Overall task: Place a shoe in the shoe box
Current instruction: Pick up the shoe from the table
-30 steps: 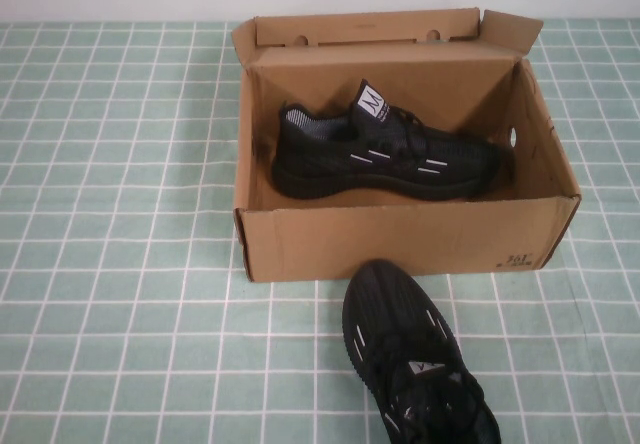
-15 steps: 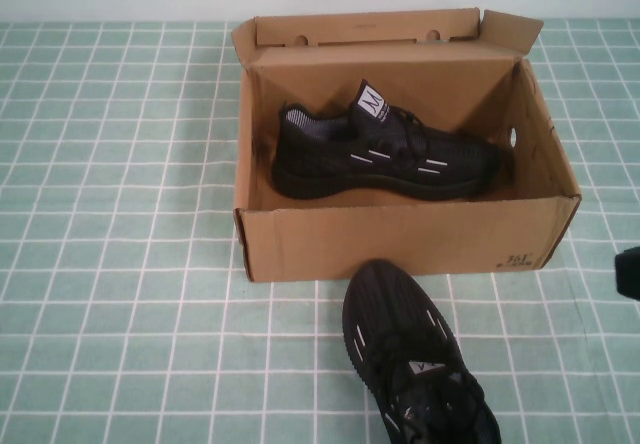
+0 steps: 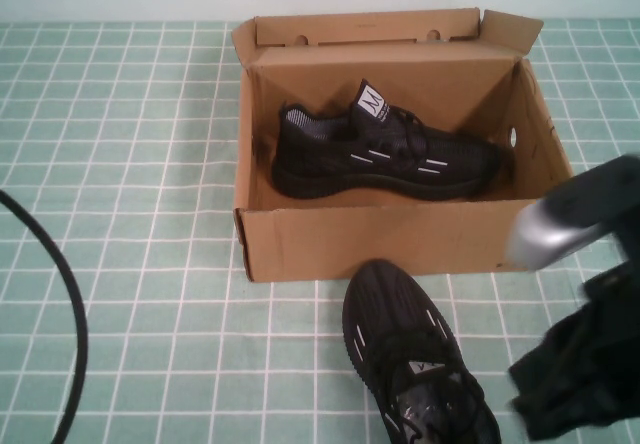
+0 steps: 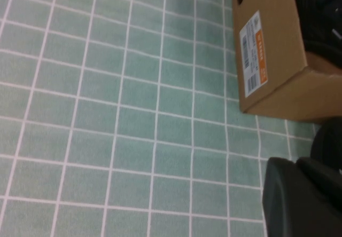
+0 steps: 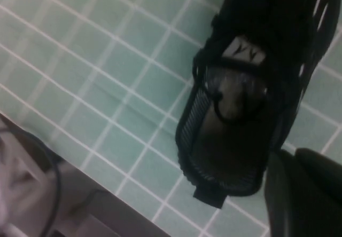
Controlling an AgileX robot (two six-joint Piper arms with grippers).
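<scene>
Shoe, black knit, lay on tile nr cardboard shoe box; my right gripper beside it & left gripper were shut, empty.

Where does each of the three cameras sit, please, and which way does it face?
High view: raised on the robot's side, looking down at the box, both shoes, and the right arm.
Left wrist view: on the left arm, facing tiles and the box's labelled end; left pincer shut.
Right wrist view: above the loose shoe; right pincer shut.
Shared: high and right wrist views both show the loose shoe.
</scene>
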